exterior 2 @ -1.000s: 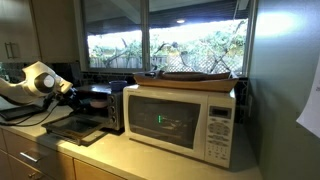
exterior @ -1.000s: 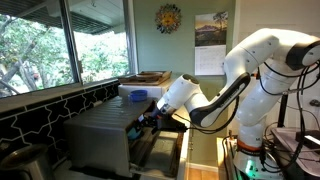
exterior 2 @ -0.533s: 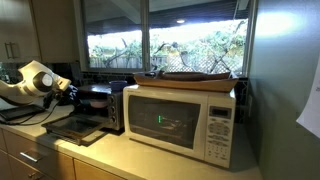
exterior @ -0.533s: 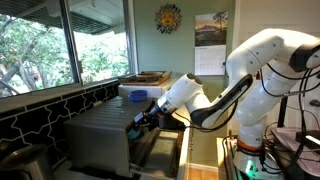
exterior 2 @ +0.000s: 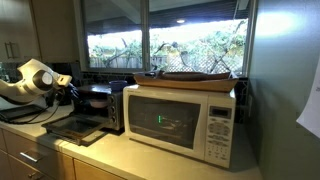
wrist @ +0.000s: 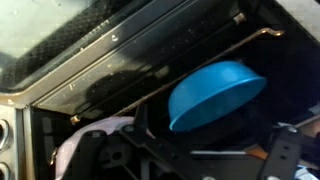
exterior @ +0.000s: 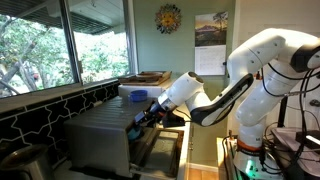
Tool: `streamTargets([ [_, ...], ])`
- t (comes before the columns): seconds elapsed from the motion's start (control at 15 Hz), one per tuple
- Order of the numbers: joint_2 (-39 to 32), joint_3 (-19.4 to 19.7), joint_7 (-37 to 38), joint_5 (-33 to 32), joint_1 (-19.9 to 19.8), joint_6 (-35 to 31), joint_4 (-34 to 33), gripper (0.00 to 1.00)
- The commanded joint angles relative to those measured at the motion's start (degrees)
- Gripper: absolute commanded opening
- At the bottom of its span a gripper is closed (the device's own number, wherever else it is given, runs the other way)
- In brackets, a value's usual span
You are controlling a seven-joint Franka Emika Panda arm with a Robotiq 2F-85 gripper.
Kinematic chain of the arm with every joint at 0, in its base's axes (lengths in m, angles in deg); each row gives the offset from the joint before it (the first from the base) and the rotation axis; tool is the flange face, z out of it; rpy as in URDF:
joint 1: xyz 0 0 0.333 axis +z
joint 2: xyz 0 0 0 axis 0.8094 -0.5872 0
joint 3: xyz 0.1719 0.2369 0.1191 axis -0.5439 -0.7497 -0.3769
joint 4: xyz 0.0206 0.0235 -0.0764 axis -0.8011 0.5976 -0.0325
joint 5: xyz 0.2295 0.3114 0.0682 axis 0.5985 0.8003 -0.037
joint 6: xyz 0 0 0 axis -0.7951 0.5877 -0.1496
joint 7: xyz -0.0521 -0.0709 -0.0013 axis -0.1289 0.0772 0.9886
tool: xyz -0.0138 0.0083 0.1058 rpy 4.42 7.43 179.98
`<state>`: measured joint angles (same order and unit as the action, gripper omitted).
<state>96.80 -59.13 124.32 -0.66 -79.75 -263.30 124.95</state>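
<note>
A blue bowl [wrist: 215,95] lies tilted inside a dark toaster oven [wrist: 120,60], on its wire rack, in the wrist view. My gripper [wrist: 195,155] is at the oven's mouth just in front of the bowl. Its two dark fingers are spread wide apart and hold nothing. A pale pink bowl [wrist: 85,140] shows beside the left finger. In both exterior views the gripper [exterior: 143,120] [exterior 2: 66,90] reaches into the front of the toaster oven [exterior: 100,135] [exterior 2: 100,100], whose door [exterior 2: 75,128] hangs open and flat. The blue bowl is visible in the first exterior view.
A white microwave [exterior 2: 180,120] stands beside the toaster oven with a flat tray [exterior 2: 195,76] on top. Windows [exterior: 40,45] run along the counter's back. Wooden cabinets [exterior 2: 30,155] are below the counter. The robot base [exterior: 255,130] stands by the counter end.
The arm has shifted only slightly at the oven's mouth; the gripper sits a touch higher. The oven door and microwave have not moved.
</note>
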Motion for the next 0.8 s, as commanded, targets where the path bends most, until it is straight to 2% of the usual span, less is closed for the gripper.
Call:
streamTargets([
  [0.0, 2.3, 7.73, -9.49, 1.48, 8.04, 1.84, 1.83, 1.0],
  [0.27, 3.18, 18.12, -20.02, 3.0, 19.69, 7.09, 3.46, 1.0],
  [0.47, 6.43, 26.67, -27.97, 4.44, 29.04, 14.78, 4.29, 1.0],
  [0.73, 12.48, 33.42, -36.46, 4.97, 35.86, 26.54, 4.72, 1.0],
])
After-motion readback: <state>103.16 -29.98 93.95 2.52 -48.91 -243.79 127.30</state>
